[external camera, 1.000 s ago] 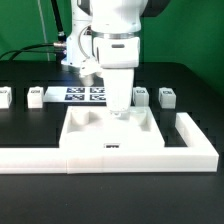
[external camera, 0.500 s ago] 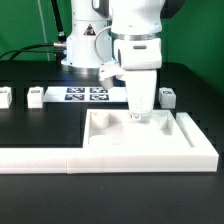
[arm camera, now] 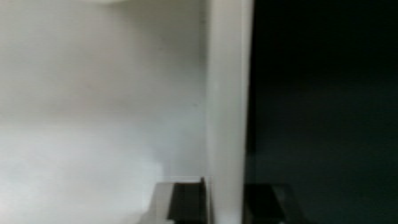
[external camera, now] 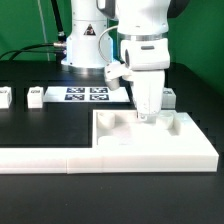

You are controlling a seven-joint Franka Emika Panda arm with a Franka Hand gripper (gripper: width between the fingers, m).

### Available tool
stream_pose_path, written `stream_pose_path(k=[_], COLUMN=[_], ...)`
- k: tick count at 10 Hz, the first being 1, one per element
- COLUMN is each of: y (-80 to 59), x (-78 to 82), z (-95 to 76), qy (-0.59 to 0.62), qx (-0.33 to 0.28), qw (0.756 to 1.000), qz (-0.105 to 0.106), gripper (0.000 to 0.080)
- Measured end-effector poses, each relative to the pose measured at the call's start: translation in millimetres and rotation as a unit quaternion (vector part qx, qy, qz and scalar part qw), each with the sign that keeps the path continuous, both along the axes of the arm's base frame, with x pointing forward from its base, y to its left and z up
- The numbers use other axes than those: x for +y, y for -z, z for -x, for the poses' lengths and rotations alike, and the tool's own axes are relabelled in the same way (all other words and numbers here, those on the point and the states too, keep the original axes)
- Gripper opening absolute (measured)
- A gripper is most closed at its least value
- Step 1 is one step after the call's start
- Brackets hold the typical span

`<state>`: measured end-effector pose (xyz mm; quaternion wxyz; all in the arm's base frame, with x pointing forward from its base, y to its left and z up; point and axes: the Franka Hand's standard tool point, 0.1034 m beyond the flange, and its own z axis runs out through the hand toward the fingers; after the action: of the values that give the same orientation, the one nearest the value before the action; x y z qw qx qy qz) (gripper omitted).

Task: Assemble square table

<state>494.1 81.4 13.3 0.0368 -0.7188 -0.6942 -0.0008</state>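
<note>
Green backdrop, black counter [external camera: 40, 125]: that is your scene in the exterior view. The tabletop [external camera: 130, 140] lies in the lower right of that frame. It is a white square tray with a raised rim, open side up, and it has small raised lumps inside its far corners. It sits in the angle of the L-shaped rail [external camera: 40, 158], against the long run along the bottom of the frame and close up to the short arm on the right edge.

Your arm [external camera: 140, 40] comes straight down from the top centre, and the jaws are pressed together on the tabletop's far rim. In the wrist view you see that rim as a thin white wall running up the frame, pinched between the two dark pads [arm camera: 187, 203], with white tray on one side and black counter on the other.

Behind the tray, in a row across the middle of the exterior frame, two legs [external camera: 37, 96] stand at the left and the marker board [external camera: 85, 95] lies flat near the centre. Another leg [external camera: 168, 97] peeks out just right of the arm.
</note>
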Motion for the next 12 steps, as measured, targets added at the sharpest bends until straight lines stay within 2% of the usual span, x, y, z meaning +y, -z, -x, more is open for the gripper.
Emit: stream_pose_path(k=[2, 3, 4, 5, 8, 10, 12], y=[0.0, 0.0, -1.2, -8.6, -35.7, -48.9, -51.8], x=[-0.7, -1.1, -1.2, -1.8, -1.2, 2.1, 7.8], z=[-0.1, -0.2, -0.1, 3.5, 6.3, 16.8, 33.0], qy=[0.001, 0.001, 0.009, 0.035, 0.065, 0.109, 0.137], qx=[0.000, 0.000, -0.002, -0.008, -0.025, -0.039, -0.049], qw=[1.000, 1.000, 1.000, 0.999, 0.998, 0.993, 0.989], qz=[0.000, 0.000, 0.000, 0.002, 0.007, 0.008, 0.004], gripper=[0.0435, 0.0435, 0.0565, 0.0632, 0.0649, 0.0649, 0.0649])
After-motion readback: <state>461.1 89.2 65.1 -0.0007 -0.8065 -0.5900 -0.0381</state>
